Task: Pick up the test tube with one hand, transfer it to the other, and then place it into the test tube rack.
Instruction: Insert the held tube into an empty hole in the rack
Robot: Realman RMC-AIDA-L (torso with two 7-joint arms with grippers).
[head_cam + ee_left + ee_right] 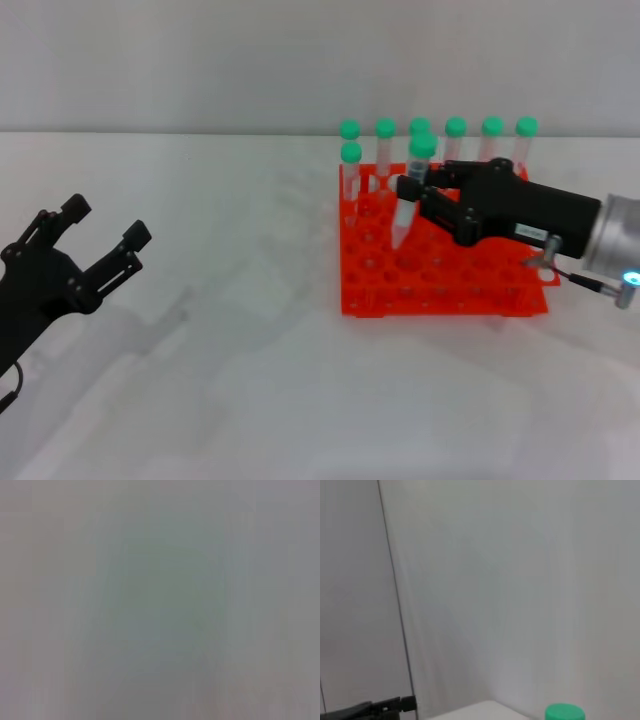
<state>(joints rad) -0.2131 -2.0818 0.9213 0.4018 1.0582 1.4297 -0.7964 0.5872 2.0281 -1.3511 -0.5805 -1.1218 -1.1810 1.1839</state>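
Observation:
My right gripper (413, 192), black with a small white label and a silver wrist, is shut on the test tube (406, 205) just below its green cap. The tube hangs slightly tilted over the orange-red test tube rack (440, 290), with its tip down at a hole in the rack's left middle part. I cannot tell whether the tip is inside the hole. A green cap (564, 713) shows at the edge of the right wrist view. My left gripper (107, 222) is open and empty far to the left over the white table.
Several other green-capped tubes (455, 128) stand in the rack's back row, and one more (351, 155) stands at its left edge. The left wrist view shows only a grey blur. A plain white wall lies behind the table.

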